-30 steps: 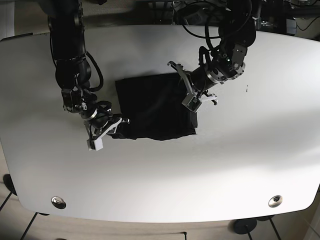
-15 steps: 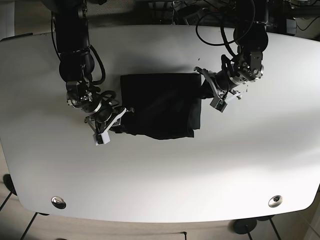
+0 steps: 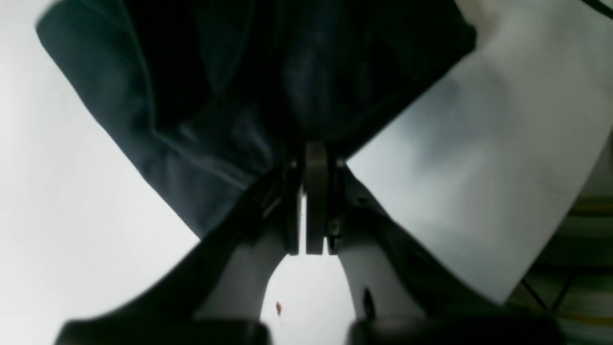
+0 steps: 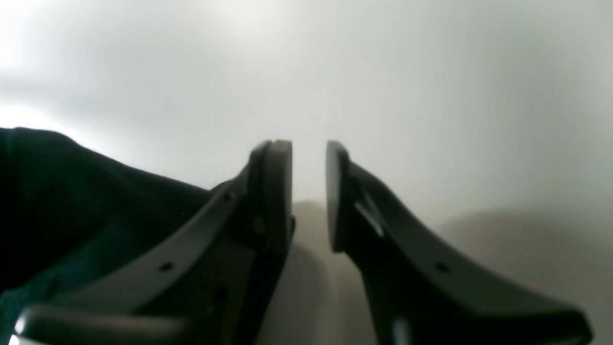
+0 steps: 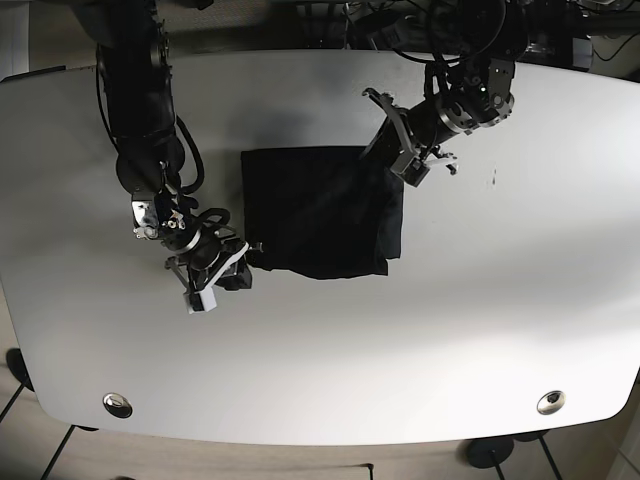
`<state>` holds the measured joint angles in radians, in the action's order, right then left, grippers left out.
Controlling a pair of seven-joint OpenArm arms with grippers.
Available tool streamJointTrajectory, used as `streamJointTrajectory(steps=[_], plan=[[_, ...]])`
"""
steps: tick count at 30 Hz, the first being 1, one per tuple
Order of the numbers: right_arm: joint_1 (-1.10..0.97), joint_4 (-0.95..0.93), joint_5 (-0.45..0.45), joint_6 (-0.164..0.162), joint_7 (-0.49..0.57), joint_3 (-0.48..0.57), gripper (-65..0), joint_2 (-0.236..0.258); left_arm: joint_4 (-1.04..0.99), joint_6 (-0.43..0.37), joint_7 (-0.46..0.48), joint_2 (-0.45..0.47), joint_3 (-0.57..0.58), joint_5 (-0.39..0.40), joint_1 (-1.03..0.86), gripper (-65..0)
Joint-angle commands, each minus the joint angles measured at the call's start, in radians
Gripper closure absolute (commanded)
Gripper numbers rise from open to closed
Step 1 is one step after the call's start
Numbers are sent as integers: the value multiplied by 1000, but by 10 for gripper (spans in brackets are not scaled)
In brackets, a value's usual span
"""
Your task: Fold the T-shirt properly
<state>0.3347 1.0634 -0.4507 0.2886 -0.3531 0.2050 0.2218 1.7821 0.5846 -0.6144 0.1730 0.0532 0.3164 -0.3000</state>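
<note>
L gripper (image 3: 306, 191) shut, empty, over 1 T-shirt (image 5: 320, 212); R gripper (image 4: 309, 191) ajar.

My left pincer (image 5: 400, 150) has swung up from the T-shirt's (image 5: 320, 210) right edge to its top right corner, now pinched shut. My right pincer (image 5: 222, 272) slid slightly lower at the bottom-left corner.

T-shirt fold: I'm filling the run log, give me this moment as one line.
T-shirt: folded, flat on table | left gripper: shut, empty, at T-shirt corner | right gripper: slightly open, empty, beside shirt edge
</note>
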Motion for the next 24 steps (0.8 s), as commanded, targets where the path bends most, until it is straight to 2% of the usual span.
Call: streamJointTrajectory(steps=[1, 5, 6, 7, 9, 12, 18, 21, 22, 24], plan=[[37, -35, -13, 8, 90, 52, -120, 20, -24, 2, 24, 6, -8, 16, 12, 0], [56, -130, -13, 8, 194, 116, -119, 32, -121, 2, 27, 6, -9, 16, 57, 0], [53, -131, -13, 31, 199, 116, -117, 46, -161, 2, 27, 7, -9, 16, 92, 0], [45, -131, -16, 80, 199, 113, -117, 54, -207, 2, 27, 9, -11, 16, 137, 0], [4, -116, -16, 114, 199, 109, -116, 63, -291, 2, 27, 9, -11, 16, 232, 0], [-70, -25, -23, 113, 199, 109, -116, 110, -411, 2, 27, 10, -11, 16, 362, 0], [-234, 176, -23, 110, 196, 109, -116, 135, -629, 4, 29, 9, -3, 16, 614, 0], [-320, 274, -21, 107, 190, 109, -116, 130, -735, 4, 95, 7, -2, 14, 700, 0], [-343, 303, -23, 99, 173, 109, -116, 130, -755, 4, 115, 10, -2, 14, 715, 0], [-372, 363, -20, 53, 141, 109, -116, 127, -762, 4, 121, 12, -2, 14, 738, 0]])
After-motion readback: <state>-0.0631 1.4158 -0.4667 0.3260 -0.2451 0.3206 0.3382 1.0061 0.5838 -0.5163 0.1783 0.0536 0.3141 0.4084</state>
